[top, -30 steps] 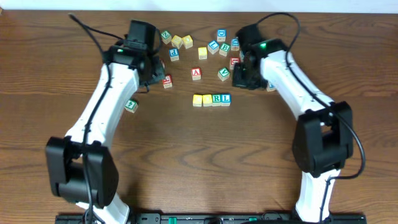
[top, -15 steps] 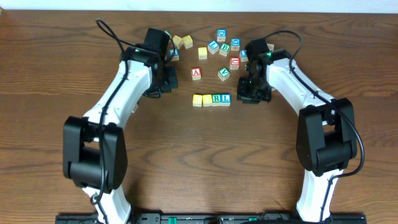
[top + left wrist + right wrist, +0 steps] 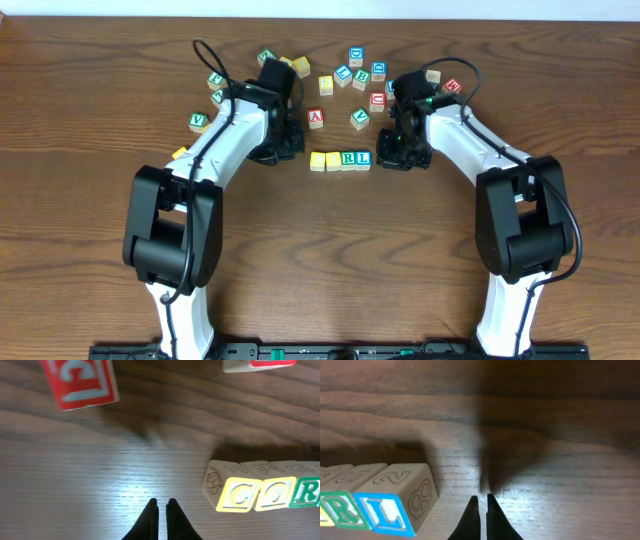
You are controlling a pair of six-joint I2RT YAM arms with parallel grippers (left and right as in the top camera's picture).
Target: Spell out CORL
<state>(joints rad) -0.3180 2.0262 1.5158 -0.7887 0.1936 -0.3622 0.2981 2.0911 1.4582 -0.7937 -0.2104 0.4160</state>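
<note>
Four cubes stand in a touching row mid-table and read CORL: yellow C [image 3: 318, 160], yellow O [image 3: 333, 160], green R [image 3: 348, 159], blue L [image 3: 363, 158]. My left gripper [image 3: 292, 150] sits low just left of the C cube [image 3: 239, 495], shut and holding nothing, a small gap away. The left wrist view also shows the O [image 3: 272, 494] and the R [image 3: 307, 492]. My right gripper [image 3: 392, 157] is just right of the L cube [image 3: 387, 510], shut and holding nothing, with the R [image 3: 340, 512] beyond it.
Loose letter cubes lie behind the row: a red A [image 3: 316, 118], a green V [image 3: 359, 118] and a cluster [image 3: 350, 72] at the back. More cubes [image 3: 199, 122] lie at the far left. A red cube [image 3: 82, 380] lies ahead of my left fingers.
The left arm has swung inward toward the row, and the right gripper has come toward the front. The left gripper came right and down to the C end, and the right settled beside the L. The row has not moved.
</note>
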